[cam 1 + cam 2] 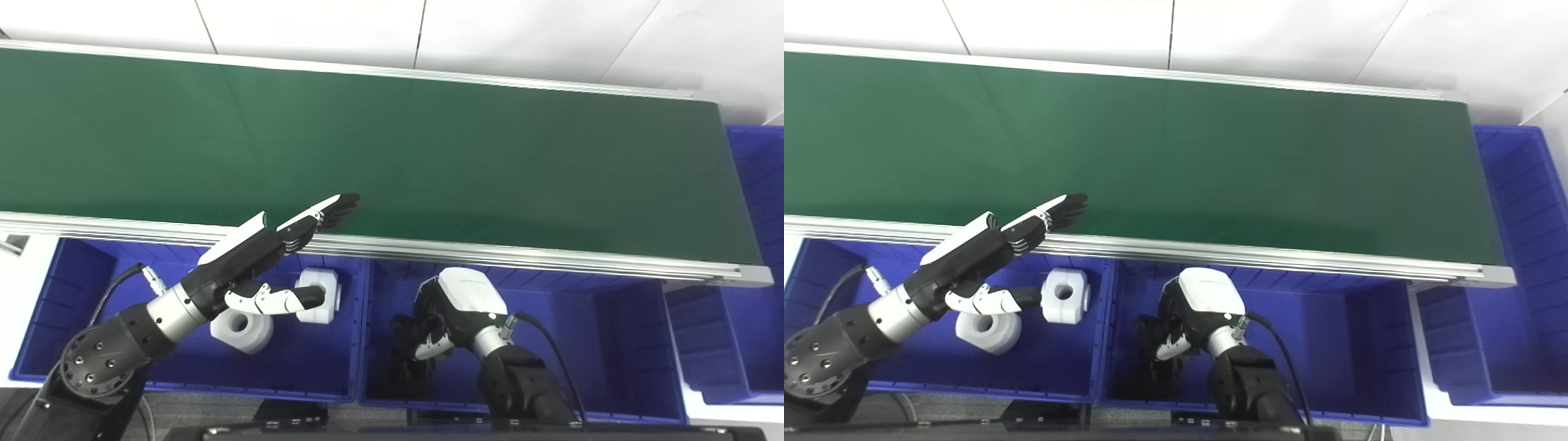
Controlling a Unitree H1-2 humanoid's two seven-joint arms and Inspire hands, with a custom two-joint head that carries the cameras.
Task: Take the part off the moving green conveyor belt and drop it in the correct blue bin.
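Nearest, low at the bottom edge: right robot hand [456,312], sunk into the middle blue bin [612,343], fingers curled downward over dark shapes [401,367]; cannot tell whether closed on anything or merely bent. No part to be seen anywhere on the green conveyor belt [429,153], so nothing yet to pick within these views. Just over the belt's near rail: left robot hand [269,257], spread and holding nothing, fingers stretched flat toward the belt, thumb splayed out above the left blue bin [73,288]. Inside that bin: a round white part [242,327] with a centre hole, and a blocky white part [321,294], also bored, just beside it, close under the thumb. In the middle bin, only those dark shapes, too shadowed to name. Beyond the belt's end, the right blue bin [753,306], no contents visible. Likely risks: a late or shallow closing on a moving part, knocking it on down the belt; fingertips dragging on the belt; a drop into the wrong bin, given white pieces left and dark ones in the middle.
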